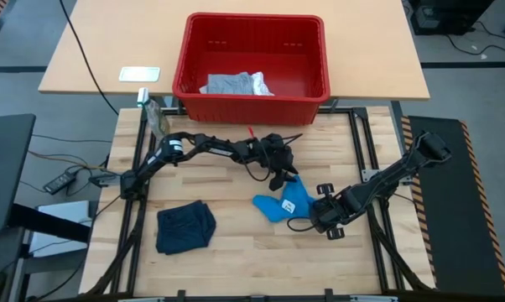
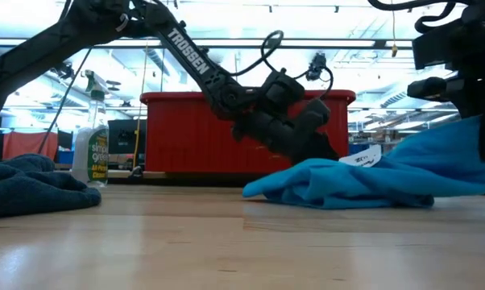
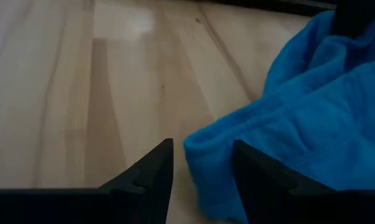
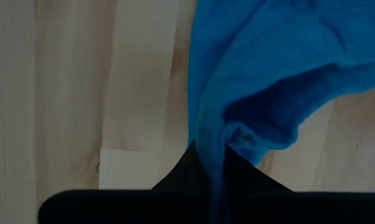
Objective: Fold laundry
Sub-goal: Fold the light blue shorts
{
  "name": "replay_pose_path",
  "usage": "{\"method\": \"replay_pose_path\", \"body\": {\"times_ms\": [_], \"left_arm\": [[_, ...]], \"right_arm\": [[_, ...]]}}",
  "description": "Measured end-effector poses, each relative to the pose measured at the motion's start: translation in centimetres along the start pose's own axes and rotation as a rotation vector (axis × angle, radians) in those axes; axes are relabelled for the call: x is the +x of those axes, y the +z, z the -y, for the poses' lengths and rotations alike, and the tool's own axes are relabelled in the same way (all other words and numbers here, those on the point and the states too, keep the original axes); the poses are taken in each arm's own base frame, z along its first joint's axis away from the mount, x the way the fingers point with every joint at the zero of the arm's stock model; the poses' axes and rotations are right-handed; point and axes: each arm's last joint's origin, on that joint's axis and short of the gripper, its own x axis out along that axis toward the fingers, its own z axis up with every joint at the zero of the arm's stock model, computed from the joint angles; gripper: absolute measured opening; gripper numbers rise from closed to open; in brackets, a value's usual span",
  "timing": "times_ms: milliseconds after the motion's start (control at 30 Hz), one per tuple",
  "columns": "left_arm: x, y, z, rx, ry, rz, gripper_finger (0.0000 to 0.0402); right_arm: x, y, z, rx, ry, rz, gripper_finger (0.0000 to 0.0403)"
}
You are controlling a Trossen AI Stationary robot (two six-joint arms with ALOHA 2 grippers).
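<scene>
Wooden surface (image 1: 236,252) carries all. Bright blue garment (image 1: 279,204) lies between both claws, long axis running left to right. Right claw (image 4: 213,163) pinched tight on its near edge. Left claw (image 3: 203,163) half-spread, straddling opposite corner, nothing gripped yet.

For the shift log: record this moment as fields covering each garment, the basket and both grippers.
bright blue garment: crumpled on the table, right of centre
navy garment: folded, front left
light grey garment: inside the red basket
red basket: at the table's far edge
left gripper: open, an edge of the blue cloth between its fingers
right gripper: shut on the blue cloth's other side
spray bottle: upright at the far left corner
fold status: blue garment not yet folded
</scene>
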Motion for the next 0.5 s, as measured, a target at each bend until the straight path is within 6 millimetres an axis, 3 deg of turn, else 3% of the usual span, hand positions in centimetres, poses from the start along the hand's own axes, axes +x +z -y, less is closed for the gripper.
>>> {"method": "replay_pose_path", "body": {"times_ms": [267,500], "left_arm": [[0.5,-0.47,0.35,-0.008,-0.04,-0.002,0.0141],[-0.01,0.4,0.55,-0.095,-0.082,0.017,0.0015]], "right_arm": [[0.0,0.04,-0.02,0.027,0.002,0.005,0.002],[0.0,0.05,0.22,0.17,-0.06,0.026,0.0021]]}}
